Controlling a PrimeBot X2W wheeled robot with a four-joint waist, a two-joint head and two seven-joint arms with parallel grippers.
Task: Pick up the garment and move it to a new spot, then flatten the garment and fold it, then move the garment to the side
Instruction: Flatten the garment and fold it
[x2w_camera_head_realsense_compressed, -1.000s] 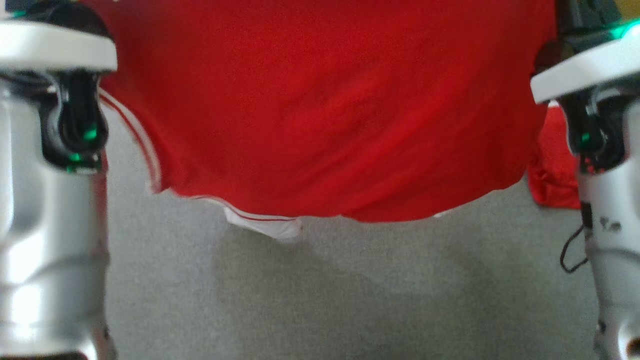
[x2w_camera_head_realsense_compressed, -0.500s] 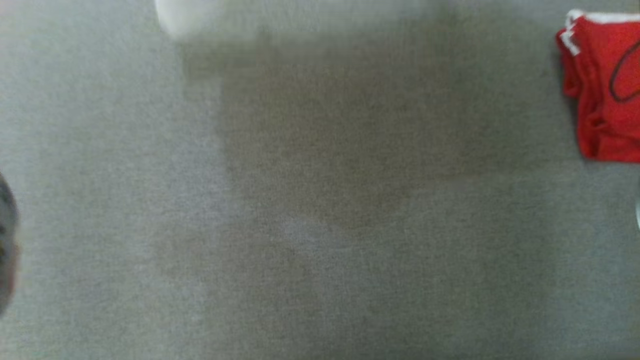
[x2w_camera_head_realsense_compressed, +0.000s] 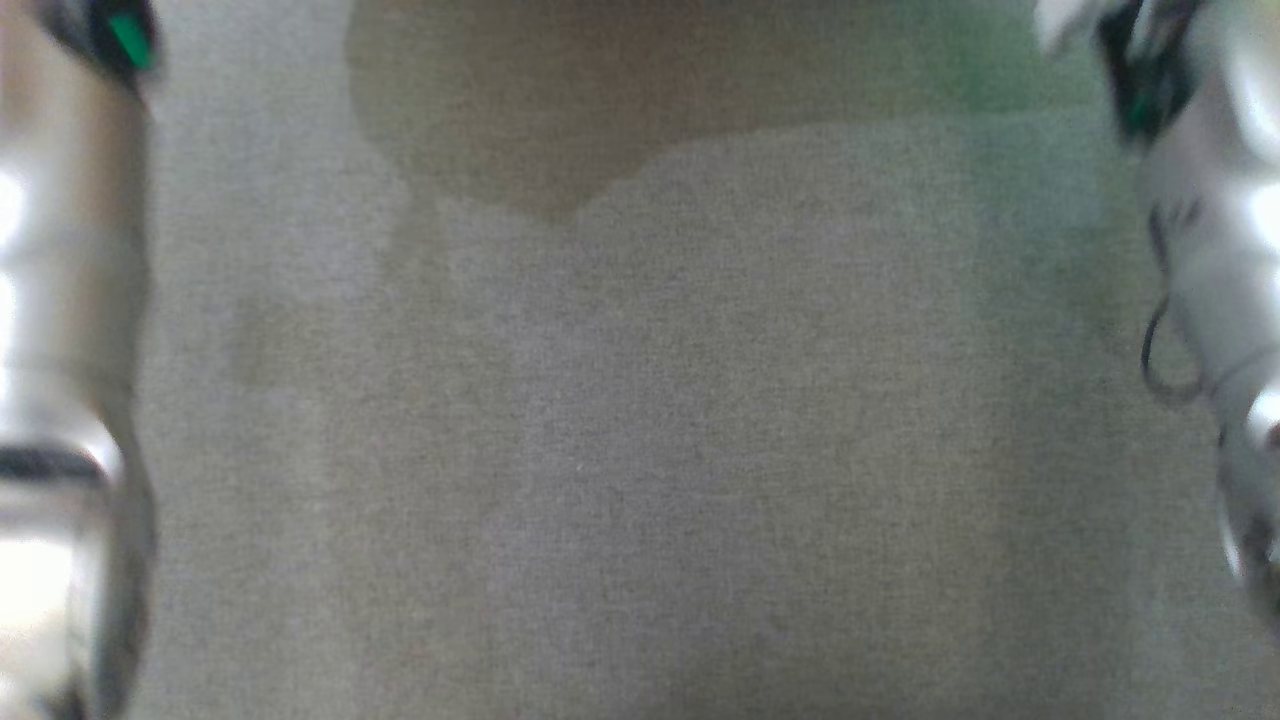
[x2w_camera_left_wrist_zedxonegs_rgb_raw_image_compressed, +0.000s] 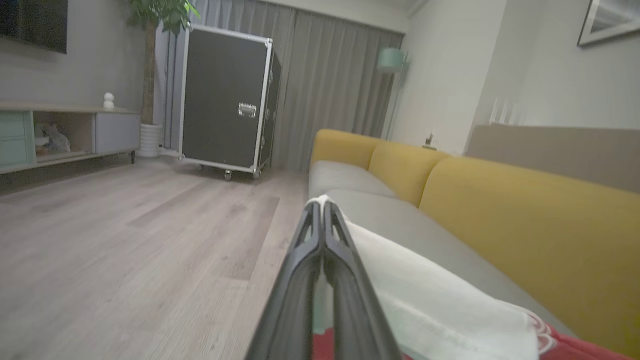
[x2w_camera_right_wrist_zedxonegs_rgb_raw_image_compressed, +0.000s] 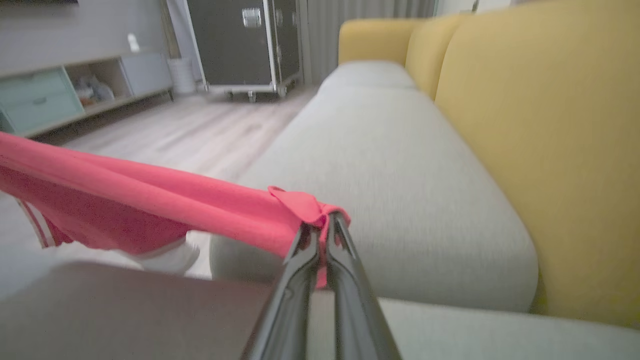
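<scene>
Holds the garment (x2w_camera_right_wrist_zedxonegs_rgb_raw_image_compressed: 125, 195) up over the sofa (x2w_camera_right_wrist_zedxonegs_rgb_raw_image_compressed: 400, 165), one end in each tool; clamps the left gripper (x2w_camera_left_wrist_zedxonegs_rgb_raw_image_compressed: 322, 207) tight, long dark fingers (x2w_camera_left_wrist_zedxonegs_rgb_raw_image_compressed: 295, 300) pressed together at the tips, on a white edge of the cloth that peeps out past the tips; carries white fabric just beside those fingers on the sofa-back side, with red showing beneath it; points that gripper along the length of the sofa, roughly over the front edge of the grey seat, towards the sofa's far end and the black wheeled case (x2w_camera_left_wrist_zedxonegs_rgb_raw_image_compressed: 225, 100) standing beyond it; clamps the right gripper (x2w_camera_right_wrist_zedxonegs_rgb_raw_image_compressed: 322, 225) likewise, jaws closed on a bunched red corner; draws the cloth from that pinch into a taut red band running away from the sofa's yellow back, across the front edge of the seat and out past it, where white stripes and a white trim hang down; aims this gripper too along the sofa, above the seat cushion; sets the left forearm (x2w_camera_head_realsense_compressed: 60, 330) and the right forearm (x2w_camera_head_realsense_compressed: 1215, 260), both pale and blurred in the head view, at opposite sides of the grey seat, well apart, reaching forward over it; throws a soft shadow (x2w_camera_head_realsense_compressed: 520, 130) on the seat fabric between them.
</scene>
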